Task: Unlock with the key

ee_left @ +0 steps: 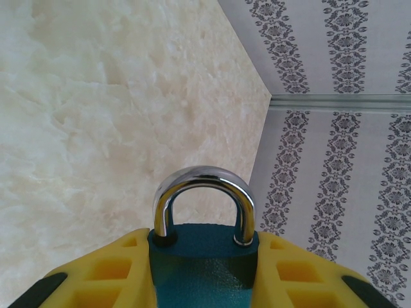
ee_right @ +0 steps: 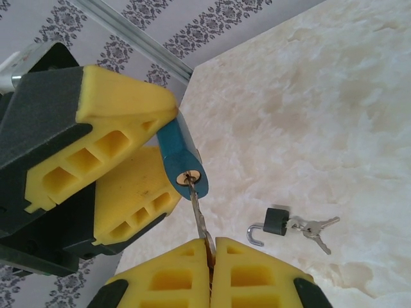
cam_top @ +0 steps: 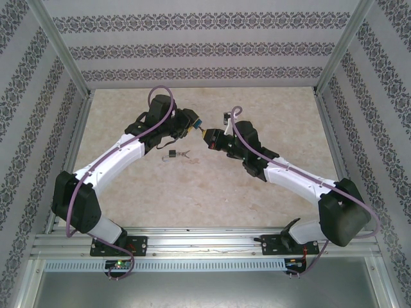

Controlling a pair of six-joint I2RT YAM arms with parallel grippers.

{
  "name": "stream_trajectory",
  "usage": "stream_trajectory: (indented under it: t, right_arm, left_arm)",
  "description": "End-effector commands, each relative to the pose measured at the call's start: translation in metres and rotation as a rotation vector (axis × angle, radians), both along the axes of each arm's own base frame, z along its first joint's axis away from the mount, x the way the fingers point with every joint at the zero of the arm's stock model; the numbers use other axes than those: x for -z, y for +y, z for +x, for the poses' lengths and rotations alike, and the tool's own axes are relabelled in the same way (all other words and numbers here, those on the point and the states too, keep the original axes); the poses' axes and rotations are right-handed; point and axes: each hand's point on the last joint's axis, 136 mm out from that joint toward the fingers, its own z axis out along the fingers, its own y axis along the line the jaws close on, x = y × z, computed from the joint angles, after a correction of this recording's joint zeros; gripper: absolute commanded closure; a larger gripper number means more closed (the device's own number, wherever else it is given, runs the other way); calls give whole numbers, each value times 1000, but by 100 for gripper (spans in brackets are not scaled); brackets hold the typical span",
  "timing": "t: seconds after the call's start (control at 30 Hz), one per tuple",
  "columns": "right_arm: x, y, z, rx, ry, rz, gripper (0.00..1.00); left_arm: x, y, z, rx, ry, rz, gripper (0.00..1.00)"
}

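The right gripper (ee_right: 210, 249), its yellow pads moulded with hollow cells, has its jaws pressed together on a thin metal key (ee_right: 199, 215). The key's tip sits in the brass keyhole of the blue padlock (ee_right: 180, 156). The left gripper (ee_left: 204, 277) is clamped on that padlock's matte body, held off the table. Its rounded chrome shackle (ee_left: 202, 181) has both legs seated in the body. Beyond, a small black padlock (ee_right: 276, 221) lies shackle-open with spare keys (ee_right: 314, 228) on the mottled cream, marble-look tabletop (ee_right: 321, 96). Damask-striped walls (ee_left: 334, 51) rise behind an aluminium rail (ee_left: 340, 102).
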Motion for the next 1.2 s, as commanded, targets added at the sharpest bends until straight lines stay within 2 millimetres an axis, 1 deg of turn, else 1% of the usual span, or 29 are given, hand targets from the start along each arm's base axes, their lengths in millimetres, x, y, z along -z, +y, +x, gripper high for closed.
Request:
stream_trajectory:
  t: [0.0, 0.07, 0.13, 0.27, 0.53, 0.6, 0.67, 0.77, 0.87, 1.0, 1.17]
  right_arm:
    - [-51, 11, 6, 1, -126, 39, 100]
    - [-51, 12, 5, 5, -145, -33, 100]
    - [-48, 13, 4, 6, -135, -69, 100]
    - [-52, 20, -2, 3, -178, -162, 100]
    - [-55, 21, 5, 3, -184, -176, 100]
    - [-53, 23, 6, -9, -154, -136, 100]
    - [-53, 25, 10, -31, -100, -11, 100]
    - [-57, 27, 9, -35, -101, 27, 100]
    - [-66, 26, 7, -25, -116, 57, 100]
    - [-70, 28, 3, -29, -158, -2, 100]
    - [-66, 34, -3, -29, -245, -148, 100]
  left_arm:
    - [-18, -26, -16, 125, -16, -74, 69]
    - [-17, -26, -17, 127, -15, -70, 69]
    - [-16, -26, -17, 128, -13, -70, 70]
    - [-15, -27, -16, 131, -10, -74, 70]
    - [-16, -29, -16, 133, -14, -80, 70]
    - [-17, -29, -17, 134, -14, -81, 70]
    - [-17, -27, -17, 127, -18, -81, 70]
    - [-18, -27, -17, 127, -18, -77, 70]
    - [-15, -27, -17, 125, -13, -76, 70]
    - [-15, -28, -17, 127, -13, -78, 70]
    - [-16, -28, -17, 128, -12, -74, 70]
